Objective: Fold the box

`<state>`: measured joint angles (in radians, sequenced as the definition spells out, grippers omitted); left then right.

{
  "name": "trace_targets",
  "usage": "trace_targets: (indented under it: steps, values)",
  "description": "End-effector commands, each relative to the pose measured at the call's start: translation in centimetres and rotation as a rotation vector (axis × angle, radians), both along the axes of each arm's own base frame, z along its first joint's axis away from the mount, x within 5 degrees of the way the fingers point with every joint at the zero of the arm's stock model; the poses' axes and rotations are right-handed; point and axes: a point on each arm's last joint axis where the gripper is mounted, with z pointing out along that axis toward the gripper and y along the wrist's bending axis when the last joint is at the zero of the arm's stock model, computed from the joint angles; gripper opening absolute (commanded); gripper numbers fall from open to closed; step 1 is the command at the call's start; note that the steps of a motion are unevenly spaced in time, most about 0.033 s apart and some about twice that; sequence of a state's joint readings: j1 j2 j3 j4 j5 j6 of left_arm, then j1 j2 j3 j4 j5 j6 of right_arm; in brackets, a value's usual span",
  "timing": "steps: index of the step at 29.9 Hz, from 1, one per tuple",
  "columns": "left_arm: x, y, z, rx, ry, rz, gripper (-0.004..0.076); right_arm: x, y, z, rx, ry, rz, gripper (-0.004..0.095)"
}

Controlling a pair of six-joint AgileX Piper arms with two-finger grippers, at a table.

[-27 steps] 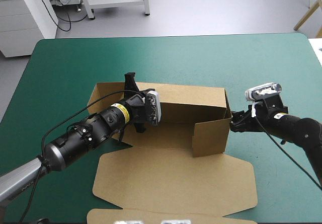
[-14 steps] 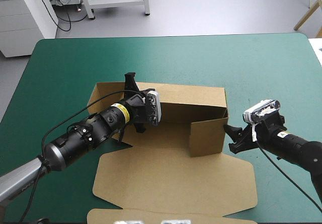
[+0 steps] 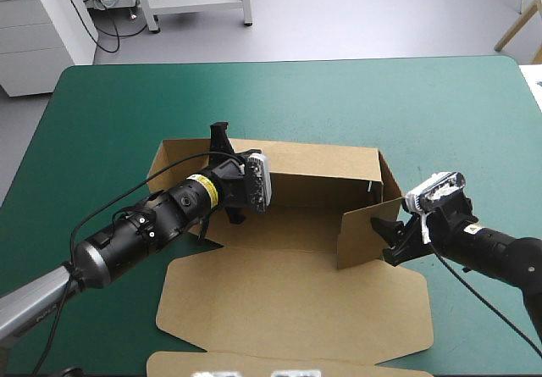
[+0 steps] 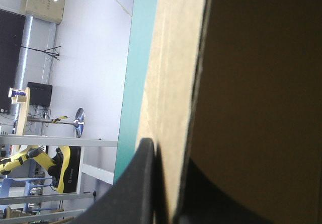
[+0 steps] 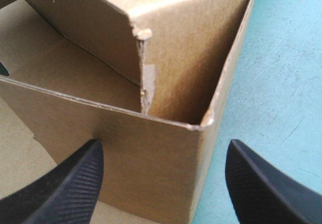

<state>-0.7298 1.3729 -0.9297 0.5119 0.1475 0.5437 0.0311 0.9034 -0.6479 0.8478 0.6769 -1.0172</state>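
Observation:
The brown box (image 3: 296,301) lies mid-table with its lid flat toward the near edge. Its long back wall (image 3: 322,163) stands upright. My left gripper (image 3: 221,140) is shut on that wall near its left end. In the left wrist view the board's edge (image 4: 173,98) runs between the two black fingers of my left gripper (image 4: 171,176). My right gripper (image 3: 388,240) is open at the box's right end, just outside a raised short flap (image 3: 366,237). In the right wrist view the box's corner (image 5: 206,119) stands between the spread fingers of my right gripper (image 5: 163,146).
The teal-green cover (image 3: 279,97) stretches beyond the back wall to the far edge and to the right of the box (image 3: 474,140). The lid's tuck flap (image 3: 203,364) reaches the near edge of the table.
My right gripper moved toward the near side. The short flap swung to the right and the end wall leans outward. The left arm held still.

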Motion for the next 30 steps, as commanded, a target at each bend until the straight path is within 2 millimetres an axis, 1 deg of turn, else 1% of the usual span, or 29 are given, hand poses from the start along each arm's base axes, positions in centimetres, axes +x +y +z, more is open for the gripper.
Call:
trace_targets:
  steps: [1, 5, 11, 15, 17, 20, 23, 25, 28, 29, 30]
  values:
    - [-0.8, 0.6, -2.9, 0.095, 0.209, 0.104, -0.0010, 0.3, 0.0, 1.2, 0.040, -0.061, -0.023, 0.0620]
    - [-0.8, 0.5, -2.9, 0.106, 0.201, 0.094, -0.0010, 0.2, 0.7, 1.3, 0.025, -0.087, 0.013, 0.0620]
    - [-0.9, 0.6, -2.9, 0.109, 0.203, 0.095, -0.0010, 0.7, 2.1, 1.4, 0.025, -0.138, 0.025, 0.0620]
    - [-0.9, 0.6, -3.0, 0.112, 0.207, 0.098, -0.0010, 1.1, 2.6, 0.9, 0.015, -0.119, 0.021, 0.0620]
    - [-0.9, 0.6, -3.0, 0.114, 0.209, 0.099, -0.0010, 1.6, 2.7, 0.4, -0.003, -0.103, 0.027, 0.0596]
    - [-1.0, 0.7, -3.1, 0.126, 0.220, 0.104, -0.0010, 2.4, 3.0, -0.4, -0.017, -0.074, 0.022, 0.0506]
    - [-1.2, 0.7, -3.3, 0.157, 0.239, 0.111, -0.0010, 3.0, 3.1, -1.2, -0.020, -0.039, 0.021, 0.0346]
    - [-1.3, 0.8, -3.4, 0.162, 0.247, 0.116, -0.0010, 3.1, 3.3, -1.4, -0.010, -0.018, 0.022, 0.0221]
    - [-1.3, 0.8, -3.4, 0.162, 0.248, 0.116, -0.0010, 3.0, 3.4, -1.4, 0.005, -0.005, 0.032, 0.0042]
    - [-1.3, 0.8, -3.4, 0.159, 0.251, 0.118, -0.0010, 2.9, 3.5, -1.4, 0.012, 0.001, 0.036, 0.0000]
    - [-1.3, 0.8, -3.4, 0.158, 0.250, 0.117, -0.0010, 2.8, 3.5, -1.3, 0.016, 0.003, 0.043, -0.0017]
